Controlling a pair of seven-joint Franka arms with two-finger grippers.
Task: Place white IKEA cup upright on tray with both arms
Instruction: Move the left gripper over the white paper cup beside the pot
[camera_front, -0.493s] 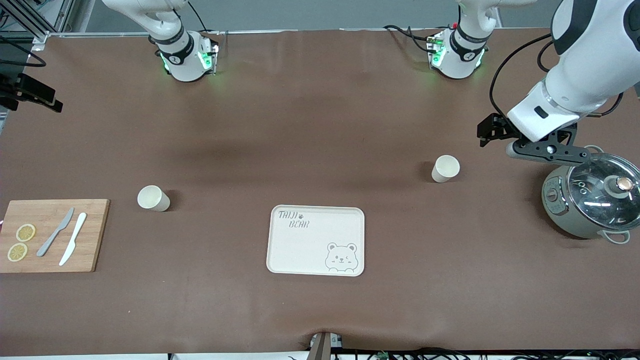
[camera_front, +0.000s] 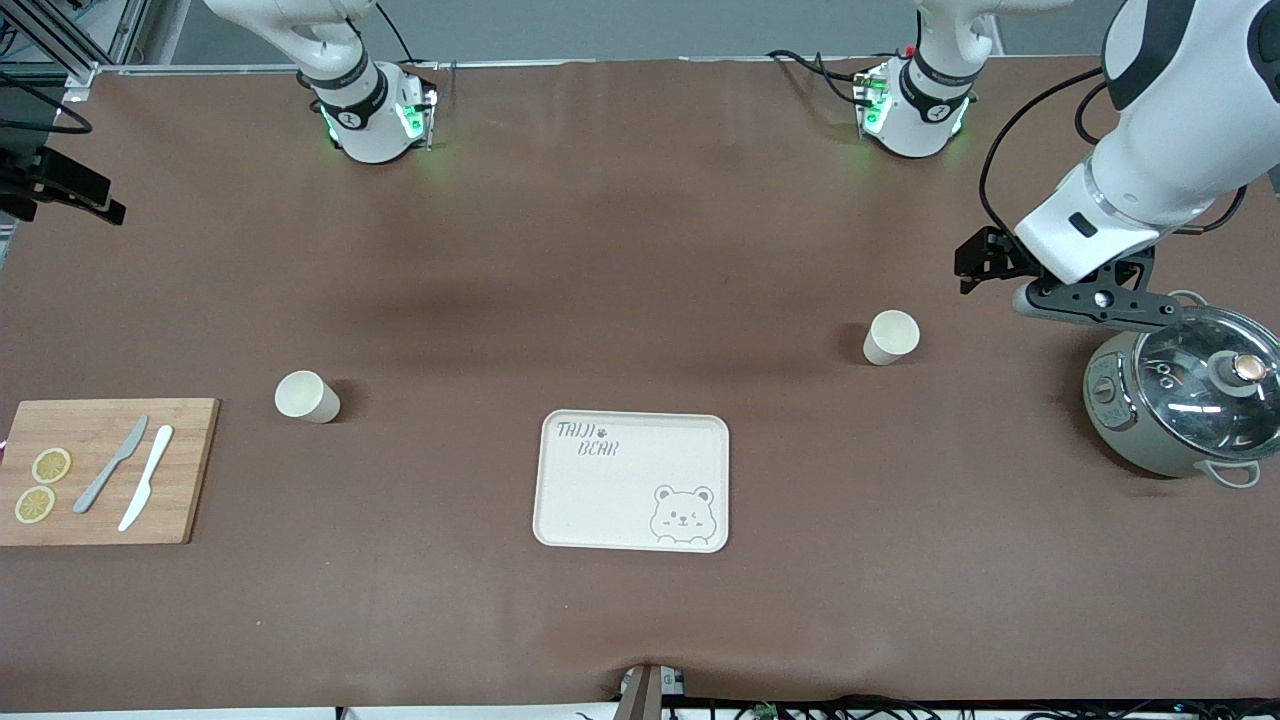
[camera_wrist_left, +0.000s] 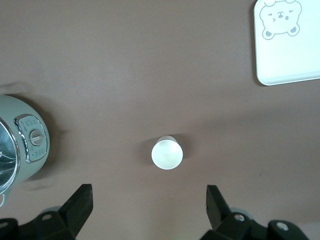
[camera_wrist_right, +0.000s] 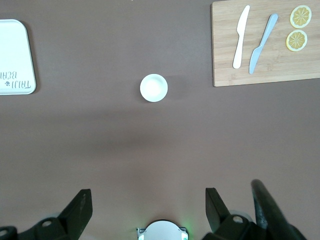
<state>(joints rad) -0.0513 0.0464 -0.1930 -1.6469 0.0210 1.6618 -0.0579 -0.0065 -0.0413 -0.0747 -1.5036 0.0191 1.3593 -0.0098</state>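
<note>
Cups (camera_wrist_left: 167, 153) and (camera_wrist_right: 153, 87) (light, rigid, smooth-walled) suit my rim-and-wall pinch; left gripper (camera_wrist_left: 148, 200) and right gripper (camera_wrist_right: 147, 202), both spread, hover empty above table.

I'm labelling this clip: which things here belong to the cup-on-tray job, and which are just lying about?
Job: tray; cup near the cutting board; cup near the cooker; left gripper and right gripper, both open.

Lying about: cutting board, two knives, lemon slices, cooker.
</note>
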